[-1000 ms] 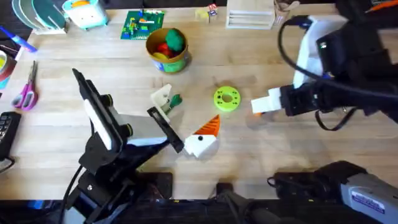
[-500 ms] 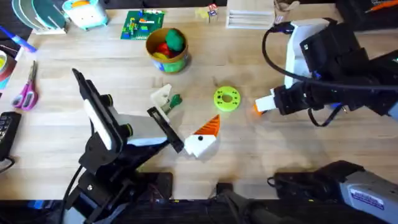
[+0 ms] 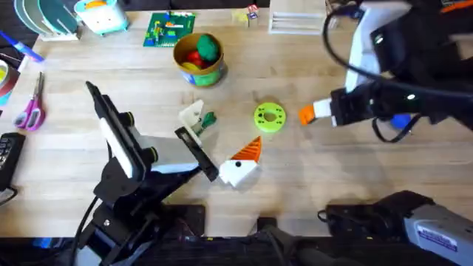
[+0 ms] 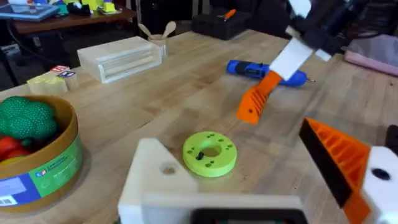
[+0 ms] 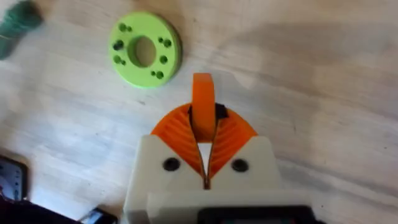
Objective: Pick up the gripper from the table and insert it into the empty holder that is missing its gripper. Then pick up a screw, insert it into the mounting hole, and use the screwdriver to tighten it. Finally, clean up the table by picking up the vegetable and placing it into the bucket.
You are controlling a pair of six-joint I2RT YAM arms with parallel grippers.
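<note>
Barely started tbh: right gripper [image 5: 203, 140] is clamped on the orange gripper [image 3: 307, 114], lifted beside the green disc [image 3: 269, 117], left gripper [image 3: 199, 155] can't tell, holder [image 3: 192, 117] unfilled, screw, screwdriver [image 4: 266, 70] and vegetable [image 3: 209, 119] untouched.

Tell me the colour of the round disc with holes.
Lime green disc, clearest in the right wrist view.
</note>
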